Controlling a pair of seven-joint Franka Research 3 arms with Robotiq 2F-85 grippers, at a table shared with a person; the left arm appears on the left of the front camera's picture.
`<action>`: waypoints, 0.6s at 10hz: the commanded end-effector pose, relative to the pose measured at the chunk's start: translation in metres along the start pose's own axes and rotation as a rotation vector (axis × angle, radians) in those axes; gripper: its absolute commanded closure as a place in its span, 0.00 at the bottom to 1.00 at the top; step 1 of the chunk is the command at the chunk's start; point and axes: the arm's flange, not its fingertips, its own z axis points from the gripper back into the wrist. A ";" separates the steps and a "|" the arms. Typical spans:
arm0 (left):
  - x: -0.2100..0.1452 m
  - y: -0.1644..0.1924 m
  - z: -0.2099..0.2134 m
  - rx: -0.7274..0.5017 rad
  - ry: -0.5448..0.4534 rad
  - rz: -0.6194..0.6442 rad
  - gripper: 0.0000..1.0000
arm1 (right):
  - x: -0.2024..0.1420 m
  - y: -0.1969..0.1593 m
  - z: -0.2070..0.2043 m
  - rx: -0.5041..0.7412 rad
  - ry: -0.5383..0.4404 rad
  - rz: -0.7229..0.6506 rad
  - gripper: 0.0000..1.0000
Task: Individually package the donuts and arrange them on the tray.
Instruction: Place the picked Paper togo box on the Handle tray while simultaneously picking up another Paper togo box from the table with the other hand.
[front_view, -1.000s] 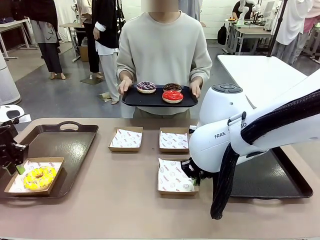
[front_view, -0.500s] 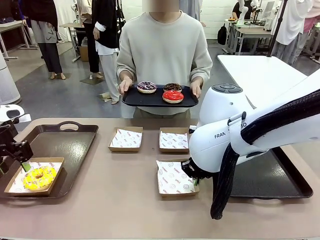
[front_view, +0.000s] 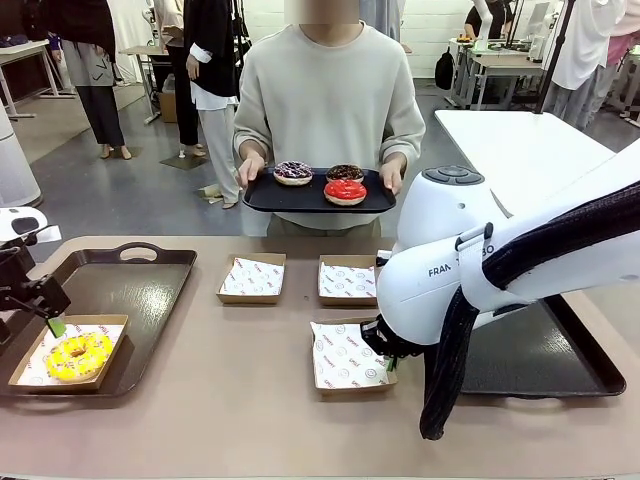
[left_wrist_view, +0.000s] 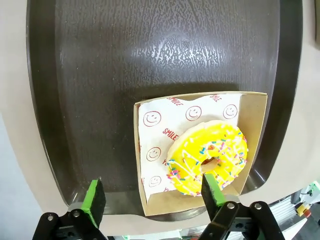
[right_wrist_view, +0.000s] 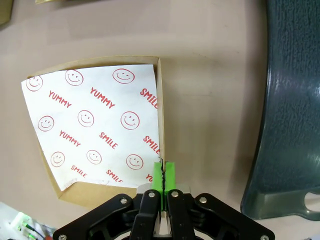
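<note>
The left gripper (left_wrist_view: 152, 191) is hovering, jaws apart, above the yellow donut (left_wrist_view: 185, 160), which is sitting in a lined box (left_wrist_view: 253, 130) on the left tray (left_wrist_view: 150, 50). The right gripper (right_wrist_view: 162, 172) is pinching the wall of an empty box (right_wrist_view: 159, 100). Three donuts (front_view: 345, 191) are sitting on the person's tray (front_view: 262, 200).

On my front feed the right arm (front_view: 420, 300) is all glossy white, rounded casings, with black lettering "FRAN" readable on one shell before a neighbouring part cuts it off. A dark grey round cap (front_view: 455, 176) tops one joint. A black woven cable sleeve (front_view: 446, 370) runs along the arm and droops below it. My left wrist feed shows the left pincer (left_wrist_view: 152, 192) with black links, silver screw heads at the pivots and bright green pads (left_wrist_view: 95, 195). The right pincer (right_wrist_view: 162, 175) is built the same, black with green pads. The person (front_view: 330, 90) opposite me wears a pale beige crew-neck sweatshirt (front_view: 330, 130) with long sleeves.
</note>
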 end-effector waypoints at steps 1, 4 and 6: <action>-0.001 -0.003 0.009 -0.079 0.029 -0.006 0.00 | -0.013 0.008 0.025 0.012 0.033 -0.021 1.00; -0.003 0.012 0.042 -0.366 -0.031 -0.036 0.00 | -0.015 0.005 0.090 0.019 0.008 -0.026 1.00; -0.008 0.037 0.067 -0.623 -0.074 -0.039 0.00 | -0.008 0.005 0.136 -0.025 -0.033 -0.032 1.00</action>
